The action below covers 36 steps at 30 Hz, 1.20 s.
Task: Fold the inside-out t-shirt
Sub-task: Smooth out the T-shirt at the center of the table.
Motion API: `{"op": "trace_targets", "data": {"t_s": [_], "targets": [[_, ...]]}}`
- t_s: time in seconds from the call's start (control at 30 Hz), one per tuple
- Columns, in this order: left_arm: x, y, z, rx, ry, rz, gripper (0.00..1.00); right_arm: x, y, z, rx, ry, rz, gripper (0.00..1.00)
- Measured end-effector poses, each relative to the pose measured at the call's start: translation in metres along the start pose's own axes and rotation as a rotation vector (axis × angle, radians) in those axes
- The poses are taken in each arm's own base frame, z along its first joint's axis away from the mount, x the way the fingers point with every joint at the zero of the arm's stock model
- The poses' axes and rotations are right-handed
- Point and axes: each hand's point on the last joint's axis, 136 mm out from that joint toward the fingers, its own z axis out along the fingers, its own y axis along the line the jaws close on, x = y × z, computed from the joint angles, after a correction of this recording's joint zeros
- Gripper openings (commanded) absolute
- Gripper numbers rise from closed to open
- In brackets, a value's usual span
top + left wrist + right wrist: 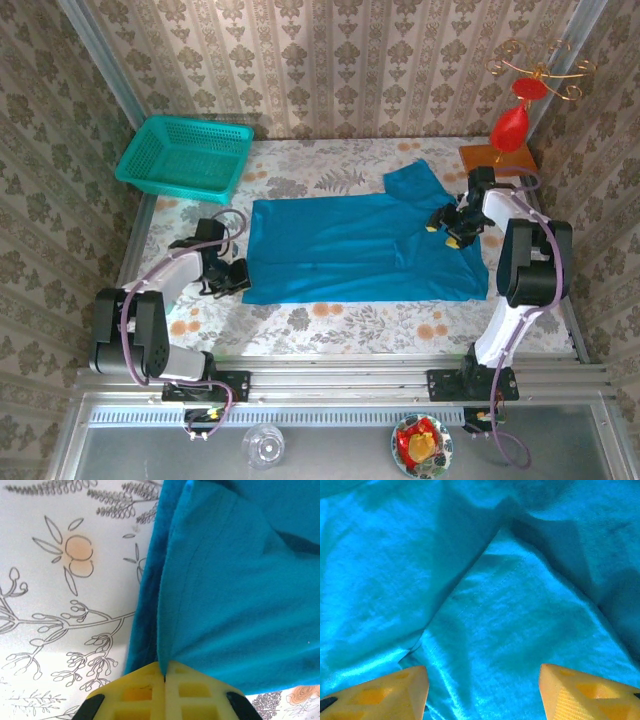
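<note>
1. Two arms attended the inside-out t-shirt [360, 250], which lay spread nearly flat across the middle of the tabletop [330, 322], with one sleeve turned up toward the far right. The teal basket [185, 158] sat well apart at the far left corner.
2. The left arm [175, 275] reached low along the tabletop to the shirt's left edge, close to its near corner. The left jaws were pressed together on that edge, and the wrist view showed a thin fold of blue cloth [240, 590] caught between the yellow pads.
3. The right arm [530, 260] stood bent over the shirt's right side with its wrist pointing down. The right jaws stood apart just above the fabric [480, 605], over a seam ridge, and held nothing.
4. The step in hand looked like securing a second grip before any lift.
5. To do it well, the right jaws would need to drop astride the ridge and take every layer there.
6. Both arms should then rise together, keeping the cloth lightly taut so it does not bunch or slip from the left pinch.
</note>
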Motion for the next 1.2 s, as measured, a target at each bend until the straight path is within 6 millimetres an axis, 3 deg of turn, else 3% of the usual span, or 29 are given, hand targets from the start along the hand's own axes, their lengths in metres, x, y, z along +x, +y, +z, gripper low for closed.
{"op": "trace_targets", "data": {"t_s": [0.13,0.37,0.63,0.8,0.97,1.1,1.2], "targets": [[0.003,0.004,-0.001,-0.014,-0.004,-0.016,0.00,-0.003,-0.013,0.016,0.016,0.025,0.039,0.62],[0.005,0.005,-0.012,-0.024,-0.049,-0.028,0.00,-0.009,-0.016,0.015,0.013,0.014,0.090,0.62],[0.018,0.021,0.003,-0.078,-0.005,-0.068,0.00,-0.010,-0.017,0.014,0.014,0.013,0.098,0.62],[0.016,0.026,0.009,-0.103,0.007,-0.074,0.12,-0.010,-0.017,0.014,0.013,0.013,0.098,0.62],[-0.001,0.023,-0.003,-0.132,-0.038,-0.056,0.20,-0.011,-0.016,0.009,0.014,-0.004,0.090,0.62],[-0.027,0.007,-0.022,-0.114,-0.110,-0.016,0.20,-0.005,-0.011,-0.011,0.009,-0.043,0.073,0.62],[-0.042,-0.011,-0.032,-0.079,-0.144,0.022,0.14,0.007,-0.001,-0.031,-0.008,-0.073,0.041,0.62]]}}
